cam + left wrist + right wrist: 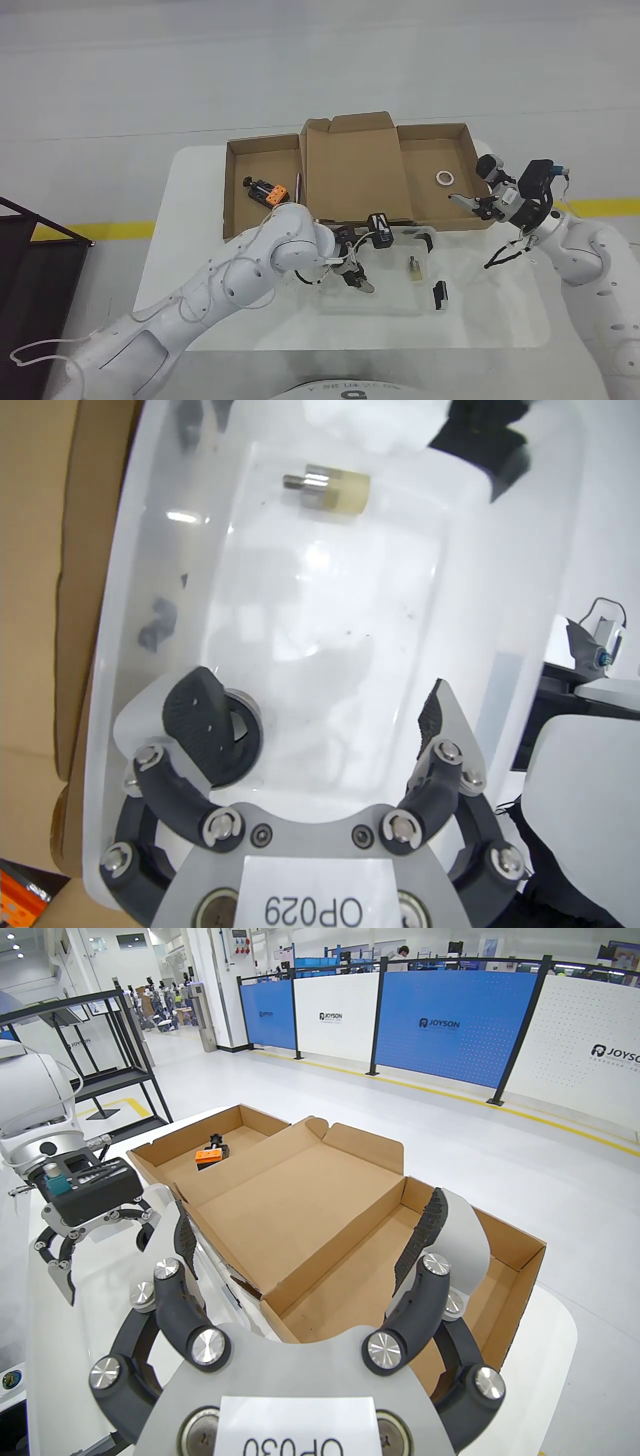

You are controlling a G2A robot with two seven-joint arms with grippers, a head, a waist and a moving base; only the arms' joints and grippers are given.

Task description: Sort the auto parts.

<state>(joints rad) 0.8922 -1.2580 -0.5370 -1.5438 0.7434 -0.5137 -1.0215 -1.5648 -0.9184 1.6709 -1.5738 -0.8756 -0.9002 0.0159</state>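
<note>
Two parts lie sorted in the box: an orange clip, a white ring. Beside the box, the tray holds unsorted ones; left gripper and right gripper gape empty.

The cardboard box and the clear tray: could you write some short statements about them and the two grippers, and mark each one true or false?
1. An orange and black part lies in the cardboard box's end compartment on the left arm's side. True.
2. The white ring lies in the clear tray. False: it lies in the box's other end compartment.
3. The left gripper is open over the clear tray. True.
4. The right gripper holds the metal and cream cylinder part. False: it is open and empty, and that part lies in the tray.
5. A small black part lies on the table, outside the tray. True.
</note>
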